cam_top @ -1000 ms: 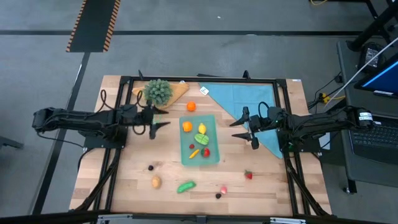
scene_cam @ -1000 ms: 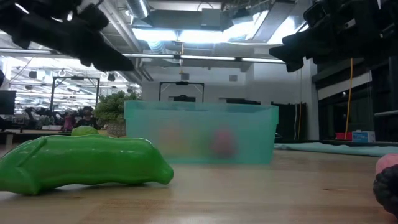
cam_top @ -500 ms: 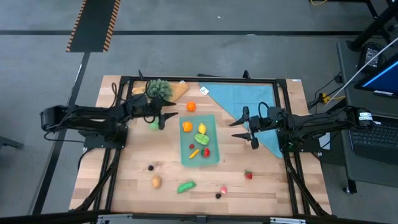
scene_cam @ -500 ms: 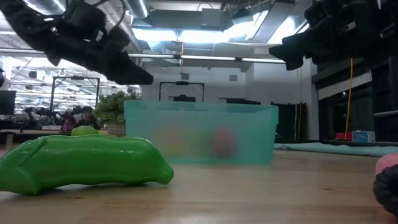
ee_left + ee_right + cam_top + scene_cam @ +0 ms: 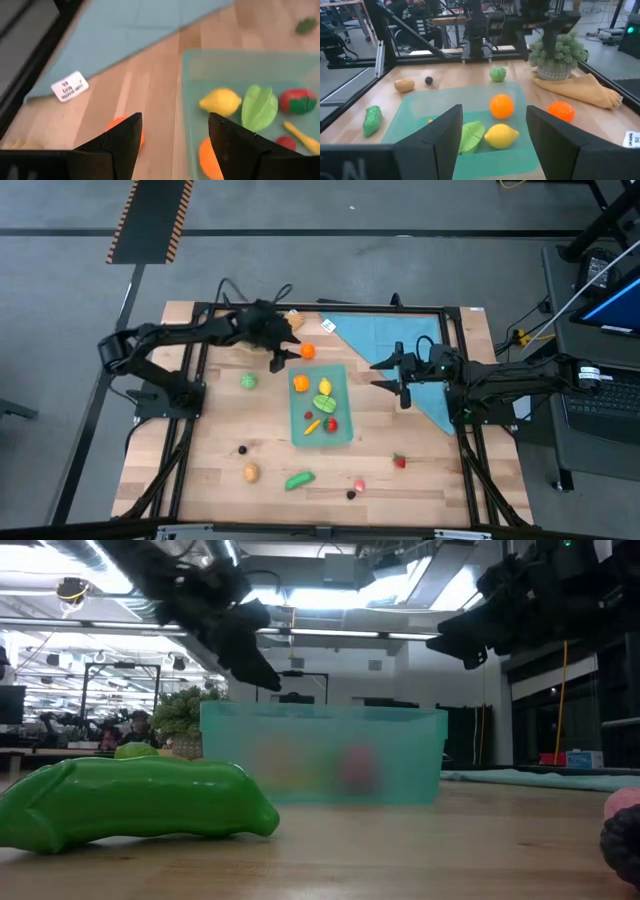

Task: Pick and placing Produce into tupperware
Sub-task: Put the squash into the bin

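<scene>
Swung since the earlier frame from 9 o'clock to 11 o'clock, the left gripper [image 5: 283,352] hangs spread and empty over an orange fruit [image 5: 307,351]. Right gripper [image 5: 392,376] waits at 3 o'clock, spread too. Tupperware [image 5: 343,432] sits mid-table [image 5: 200,460] holding produce [image 5: 323,388]; beyond, a bright-lit workshop [image 5: 110,680].

The tupperware [image 5: 323,404] is open-topped; 6 o'clock of it, scattered produce [image 5: 299,479] dots bare wood.
</scene>
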### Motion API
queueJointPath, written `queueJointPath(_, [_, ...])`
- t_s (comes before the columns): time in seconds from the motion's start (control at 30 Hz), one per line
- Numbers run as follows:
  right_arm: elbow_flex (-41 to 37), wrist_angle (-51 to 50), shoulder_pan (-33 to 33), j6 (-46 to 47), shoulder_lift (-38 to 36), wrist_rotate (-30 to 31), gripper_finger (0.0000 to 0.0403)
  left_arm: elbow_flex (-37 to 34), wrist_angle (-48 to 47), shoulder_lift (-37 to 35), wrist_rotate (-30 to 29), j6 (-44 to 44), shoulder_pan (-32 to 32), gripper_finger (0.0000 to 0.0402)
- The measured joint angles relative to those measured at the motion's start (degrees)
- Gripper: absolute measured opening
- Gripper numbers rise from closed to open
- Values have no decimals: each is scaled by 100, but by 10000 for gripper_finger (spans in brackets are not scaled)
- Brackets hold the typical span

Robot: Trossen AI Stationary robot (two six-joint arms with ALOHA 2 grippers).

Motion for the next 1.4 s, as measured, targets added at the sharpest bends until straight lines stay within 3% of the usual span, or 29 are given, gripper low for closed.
queueJointPath(0.13, [0,-47,0,-5,0,-15,221,810,-1115,263,1,308,-6,220])
queueJointPath(0.3, [0,-61,0,-9,0,-15,221,1484,-1817,432,-28,211,-3,220])
queueJointPath(0.47, [0,-64,0,-23,2,-15,221,1603,-1880,471,-652,344,-4,220])
queueJointPath(0.67, [0,-80,0,-25,2,-15,221,1612,-1926,626,-731,509,-8,226])
queueJointPath(1.1, [0,23,0,-174,2,-7,221,1608,-1996,1199,-789,312,135,346])
queueJointPath(1.4, [0,173,-9,-214,2,2,221,1608,-1918,1321,-946,951,209,399])
